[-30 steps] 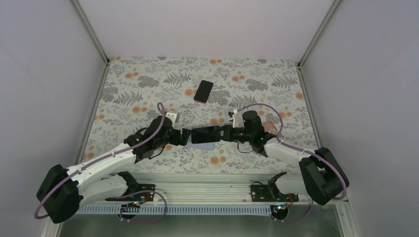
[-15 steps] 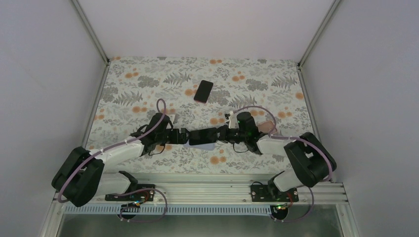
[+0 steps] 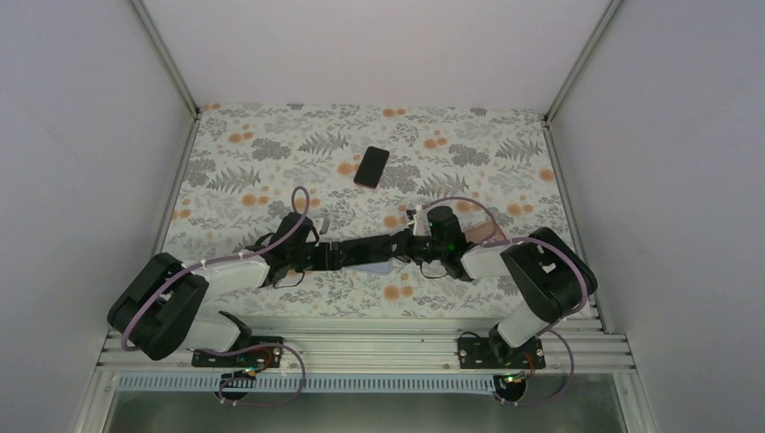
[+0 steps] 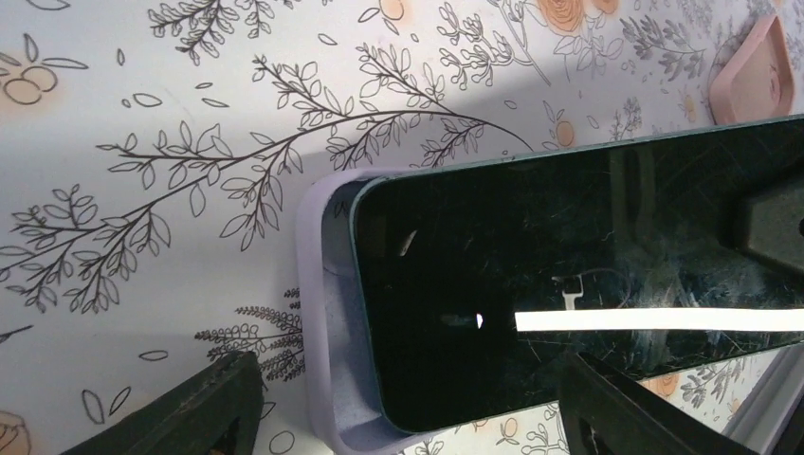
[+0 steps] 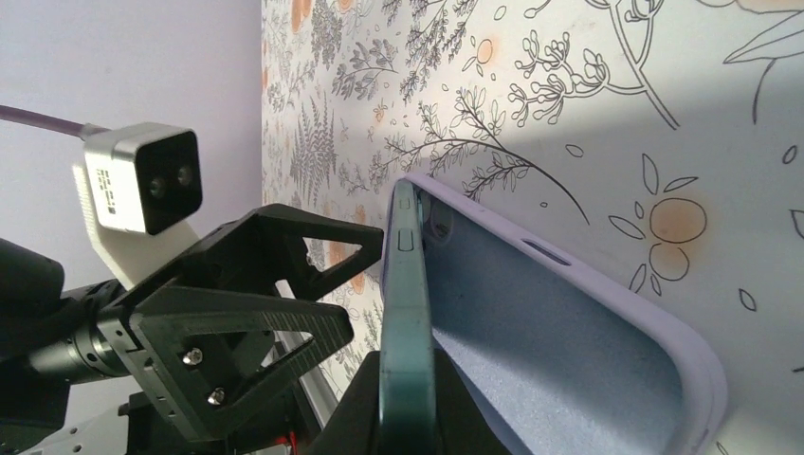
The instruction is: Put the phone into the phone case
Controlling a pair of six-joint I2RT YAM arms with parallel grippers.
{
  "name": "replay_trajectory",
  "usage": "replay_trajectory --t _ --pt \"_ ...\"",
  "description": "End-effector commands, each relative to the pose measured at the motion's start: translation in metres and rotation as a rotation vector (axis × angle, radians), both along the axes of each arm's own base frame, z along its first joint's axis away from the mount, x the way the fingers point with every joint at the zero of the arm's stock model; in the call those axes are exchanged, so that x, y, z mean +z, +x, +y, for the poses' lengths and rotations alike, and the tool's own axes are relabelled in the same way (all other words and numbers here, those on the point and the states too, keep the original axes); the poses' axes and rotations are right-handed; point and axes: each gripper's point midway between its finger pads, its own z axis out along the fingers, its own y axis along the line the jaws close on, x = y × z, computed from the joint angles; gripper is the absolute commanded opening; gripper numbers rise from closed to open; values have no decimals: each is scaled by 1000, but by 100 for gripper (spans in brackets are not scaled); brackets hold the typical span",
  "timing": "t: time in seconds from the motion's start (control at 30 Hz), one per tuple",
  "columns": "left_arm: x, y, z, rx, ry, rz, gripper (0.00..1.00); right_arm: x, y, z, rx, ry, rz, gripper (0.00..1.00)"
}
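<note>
Phone of dark glass with a teal edge (image 5: 406, 313) hangs tilted over the lilac silicone case (image 5: 569, 341) on the floral desk (image 3: 271, 144), clenched in my right tool (image 5: 408, 422). My left tool (image 4: 403, 398) gapes around the case's end. Pushed askew, the phone could skid the loose case or jam, I judge.

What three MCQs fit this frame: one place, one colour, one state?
1. The case is: A green; B lilac; C black.
2. The second phone lies: A far middle of the table; B inside the case; C at the near edge.
3. The held phone is: A flat, fully seated; B beside the case; C tilted, one end in the case.
Answers: B, both wrist views show lilac walls; A, top view shows it alone far out; C, right wrist view shows its other end lifted in the right fingers.
</note>
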Motion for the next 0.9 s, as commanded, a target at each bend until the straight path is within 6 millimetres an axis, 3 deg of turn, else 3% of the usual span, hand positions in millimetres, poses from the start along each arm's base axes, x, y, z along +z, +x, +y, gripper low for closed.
replay_trajectory --t 0.0,0.27,0.77,0.87 --pt "1 1 -5 -3 -49 1 78 1 1 5 -3 27 -3 4" --pt "-2 -4 -9 -11 -71 13 70 -11 0 12 9 19 33 4" --pt "7 -22 -29 -46 -128 10 68 -28 -11 31 59 39 108 6" --pt "4 -18 -24 -25 -89 3 68 -28 -9 31 67 20 95 9"
